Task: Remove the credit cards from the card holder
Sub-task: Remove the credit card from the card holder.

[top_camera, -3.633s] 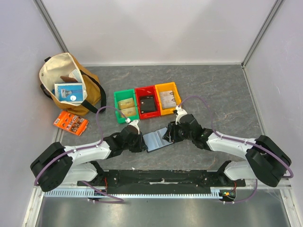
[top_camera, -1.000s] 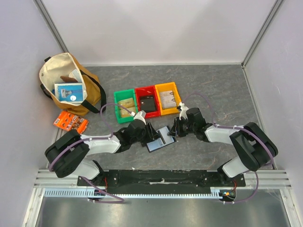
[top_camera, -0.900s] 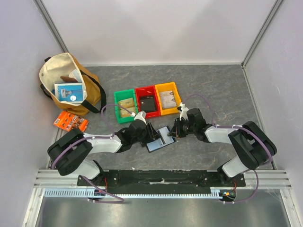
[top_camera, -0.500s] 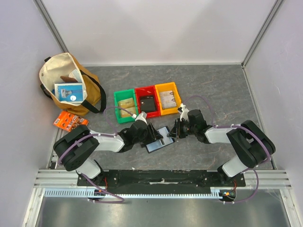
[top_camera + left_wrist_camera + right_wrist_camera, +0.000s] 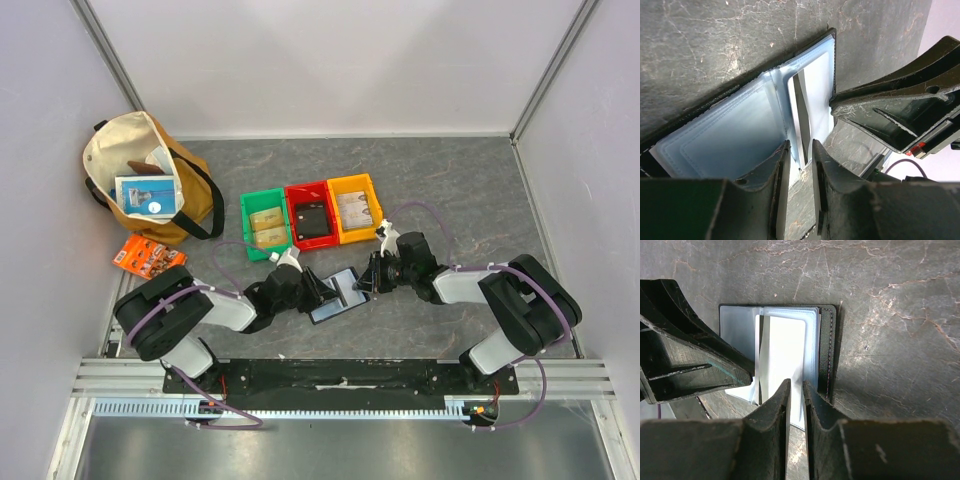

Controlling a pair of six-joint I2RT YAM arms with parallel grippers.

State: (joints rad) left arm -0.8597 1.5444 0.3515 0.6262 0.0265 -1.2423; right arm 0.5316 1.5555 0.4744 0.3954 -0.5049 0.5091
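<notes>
Two: left gripper (image 5: 801, 146) is closing by the card's edge and right gripper (image 5: 796, 385) is shut at card holder (image 5: 826, 350); card (image 5: 785, 352) is aligned crosswise in the holder.

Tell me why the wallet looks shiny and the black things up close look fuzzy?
Left wrist view: the small black bifold card holder shows glare on its grey-blue panels. Both wrist views: the nearest jaws are too close, so blurry. Top view: sharp.

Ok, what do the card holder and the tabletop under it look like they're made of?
The card holder looks like black leather or faux leather: matte, stitched rim. Its inner sleeves seem clear glossy plastic, catching light. The tabletop looks like grey veined stone or stone-print laminate; can't tell which.
</notes>
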